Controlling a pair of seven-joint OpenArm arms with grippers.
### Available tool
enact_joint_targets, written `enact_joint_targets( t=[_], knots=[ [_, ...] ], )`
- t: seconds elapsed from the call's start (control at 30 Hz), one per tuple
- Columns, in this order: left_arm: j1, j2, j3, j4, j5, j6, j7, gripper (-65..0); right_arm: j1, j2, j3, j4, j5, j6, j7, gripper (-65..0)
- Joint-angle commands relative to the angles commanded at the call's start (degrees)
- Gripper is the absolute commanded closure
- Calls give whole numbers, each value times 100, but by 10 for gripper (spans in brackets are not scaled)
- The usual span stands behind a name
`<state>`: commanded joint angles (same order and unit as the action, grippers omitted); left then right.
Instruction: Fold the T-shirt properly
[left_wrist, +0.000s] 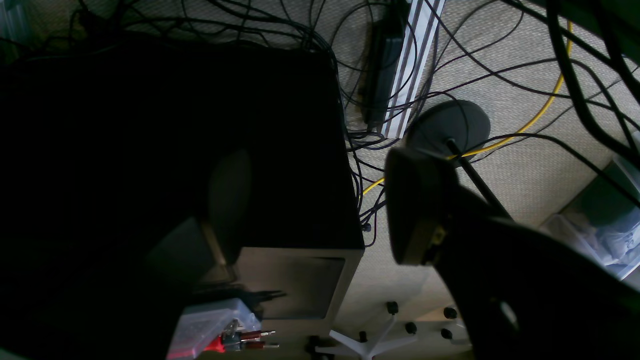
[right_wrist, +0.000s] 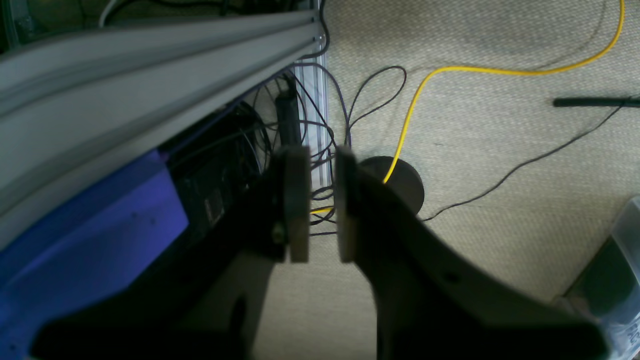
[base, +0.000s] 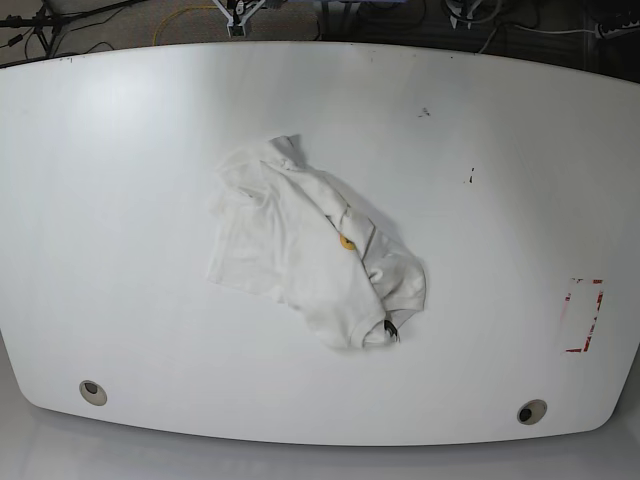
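both pincers hang over carpet — right pincer (right_wrist: 320, 210) narrowly apart, left pincer (left_wrist: 320, 210) wide apart; crumpled t-shirt (base: 310, 250) lies mid-surface (base: 120, 200), untouched.

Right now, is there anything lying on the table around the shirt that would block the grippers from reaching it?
Nothing visible does. The T-shirt lies crumpled alone on the white table; neither arm appears over it.

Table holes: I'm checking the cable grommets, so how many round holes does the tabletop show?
2: one hole near the front-left corner of the table, another hole near the front-right corner. The crumpled T-shirt could hide more.
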<state>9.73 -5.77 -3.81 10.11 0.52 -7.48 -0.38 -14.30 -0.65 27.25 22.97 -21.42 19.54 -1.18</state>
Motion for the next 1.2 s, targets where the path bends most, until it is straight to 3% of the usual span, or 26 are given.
enact_joint_targets(
  t=[1.2],
  knots=[
    [36,-41,-8,41,18,-10,-7,-399,87,0,-2,8,-10,9,79,-77]
  ],
)
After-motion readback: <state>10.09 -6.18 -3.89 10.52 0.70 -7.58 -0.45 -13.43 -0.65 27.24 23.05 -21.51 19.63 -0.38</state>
